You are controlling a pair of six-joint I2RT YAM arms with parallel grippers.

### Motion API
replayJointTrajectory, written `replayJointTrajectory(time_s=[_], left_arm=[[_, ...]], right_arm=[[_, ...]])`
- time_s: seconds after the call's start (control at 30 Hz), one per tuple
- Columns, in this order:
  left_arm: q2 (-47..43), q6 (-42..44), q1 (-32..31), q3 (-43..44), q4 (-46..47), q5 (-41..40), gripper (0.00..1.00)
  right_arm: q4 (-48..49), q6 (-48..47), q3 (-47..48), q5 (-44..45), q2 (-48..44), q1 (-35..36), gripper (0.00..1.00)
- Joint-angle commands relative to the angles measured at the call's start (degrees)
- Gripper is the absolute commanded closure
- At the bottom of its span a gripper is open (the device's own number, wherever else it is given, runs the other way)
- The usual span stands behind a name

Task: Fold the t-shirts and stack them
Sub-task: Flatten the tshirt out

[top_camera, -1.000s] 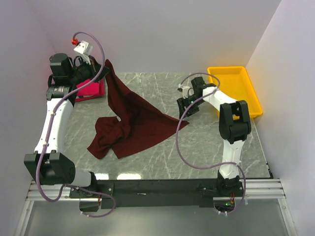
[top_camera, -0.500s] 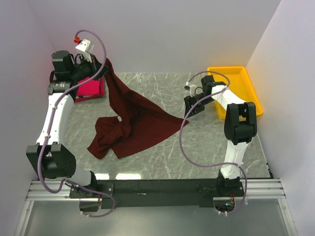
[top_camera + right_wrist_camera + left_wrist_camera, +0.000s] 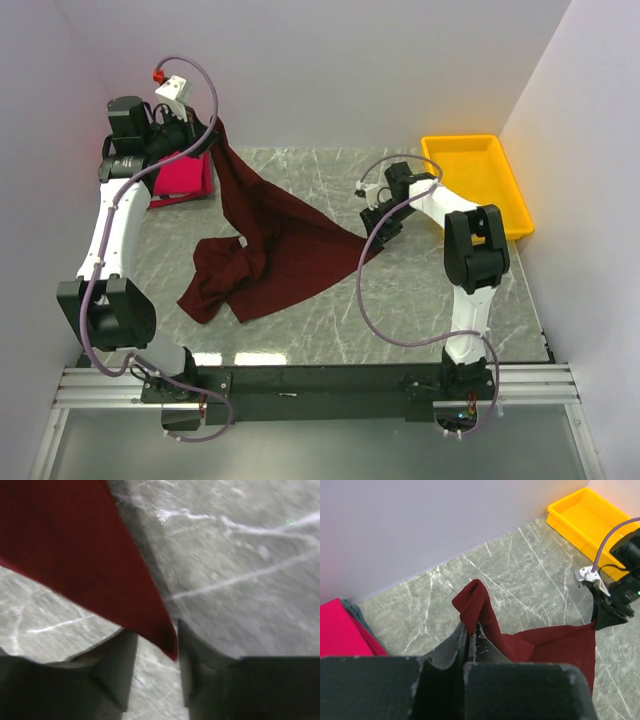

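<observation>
A grey marble counter (image 3: 420,300) carries a maroon shirt (image 3: 280,250), crumpled across its left and middle, with one edge raised toward the back-left corner. A yellow tray (image 3: 478,150) sits at the back right. A pink shirt (image 3: 180,180) lies at the back left, near the wall. The left claw (image 3: 468,630) is clamped on the maroon shirt's raised fold. The right claw (image 3: 155,639) is low over the counter with its fingers apart, straddling the shirt's right corner.
</observation>
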Motion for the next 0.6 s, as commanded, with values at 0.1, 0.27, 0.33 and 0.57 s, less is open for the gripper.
replayJointTrajectory(time_s=[0.1, 0.27, 0.33, 0.57], left_arm=[[1.5, 1.3, 1.1, 5.4, 0.0, -3.6, 1.00], [3.6, -0.9, 3.5, 10.2, 0.5, -6.4, 1.00], [3.8, -3.9, 4.9, 11.1, 1.6, -7.5, 0.99], [2.1, -8.6, 8.5, 11.5, 8.7, -9.0, 0.99]], right_arm=[[0.4, 3.2, 5.4, 2.3, 0.4, -0.5, 1.00], [-0.5, 5.8, 12.7, 2.1, -5.2, -4.5, 1.00], [-0.8, 6.9, 18.0, 2.5, -6.7, -5.8, 1.00], [-1.7, 8.2, 34.1, 6.7, -11.9, -9.3, 1.00]])
